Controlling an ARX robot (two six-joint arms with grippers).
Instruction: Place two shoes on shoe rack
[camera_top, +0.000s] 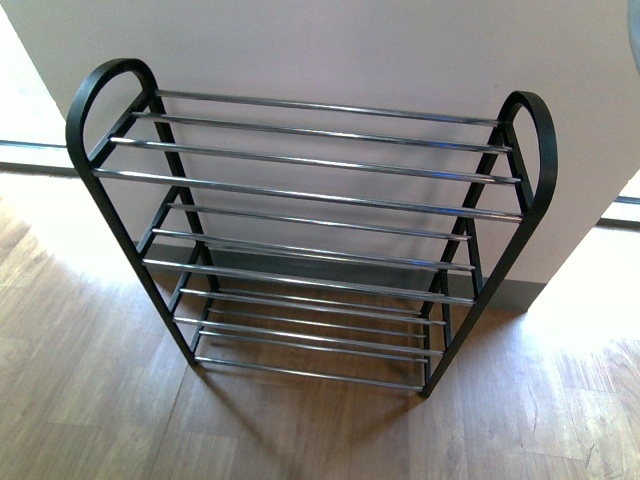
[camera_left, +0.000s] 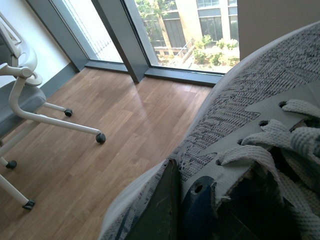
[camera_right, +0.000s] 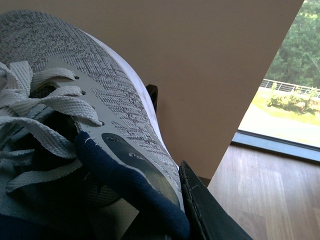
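Observation:
The shoe rack (camera_top: 310, 190) stands on the wooden floor against a beige wall, a black frame with loop ends and four tiers of chrome bars, all bare. Neither arm shows in the front view. In the left wrist view a grey knit shoe (camera_left: 240, 100) with white laces and navy lining fills the right side of the frame; my left gripper (camera_left: 185, 215) is shut on its collar, one dark finger (camera_left: 162, 210) pressed on the outside. In the right wrist view a matching grey shoe (camera_right: 90, 80) is held the same way by my right gripper (camera_right: 165, 210), with a black finger (camera_right: 207, 215) against its side.
A white office chair (camera_left: 22, 95) on castors stands on the wooden floor (camera_left: 115, 135) near tall windows (camera_left: 190, 30) in the left wrist view. A beige wall (camera_right: 210, 65) rises close behind the right shoe, with a window (camera_right: 290, 100) beside it.

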